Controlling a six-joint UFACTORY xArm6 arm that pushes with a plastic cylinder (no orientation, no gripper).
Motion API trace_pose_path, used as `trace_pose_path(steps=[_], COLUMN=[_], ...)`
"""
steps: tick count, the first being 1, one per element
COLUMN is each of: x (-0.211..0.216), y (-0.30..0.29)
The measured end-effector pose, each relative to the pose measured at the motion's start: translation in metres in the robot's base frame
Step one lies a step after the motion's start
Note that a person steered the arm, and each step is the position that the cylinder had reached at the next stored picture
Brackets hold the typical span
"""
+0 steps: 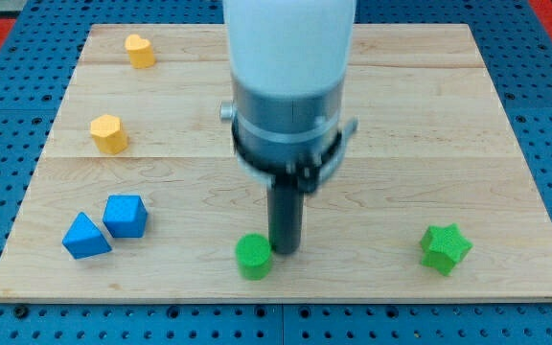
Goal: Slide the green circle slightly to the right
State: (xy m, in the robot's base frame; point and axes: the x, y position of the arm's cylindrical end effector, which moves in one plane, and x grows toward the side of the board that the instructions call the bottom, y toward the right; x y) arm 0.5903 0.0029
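The green circle (253, 257) lies near the view's bottom edge of the wooden board (429, 125), a little left of centre. My tip (285, 251) is at the lower end of the dark rod, right beside the green circle on its right side, touching or nearly touching it. The arm's white and grey body rises above it and hides the board's middle top.
A green star (445, 248) lies at the view's bottom right. A blue cube (126, 215) and a blue triangle (85, 236) sit at the bottom left. Two yellow blocks lie at the left: one (109, 133) mid-left, one (140, 50) at the top left.
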Motion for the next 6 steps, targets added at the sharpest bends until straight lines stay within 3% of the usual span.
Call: trace_pose_path(steps=[1, 3, 5, 6], x=[0.028, 0.007, 0.013, 0.024], y=[-0.011, -0.077, 0.082, 0.108])
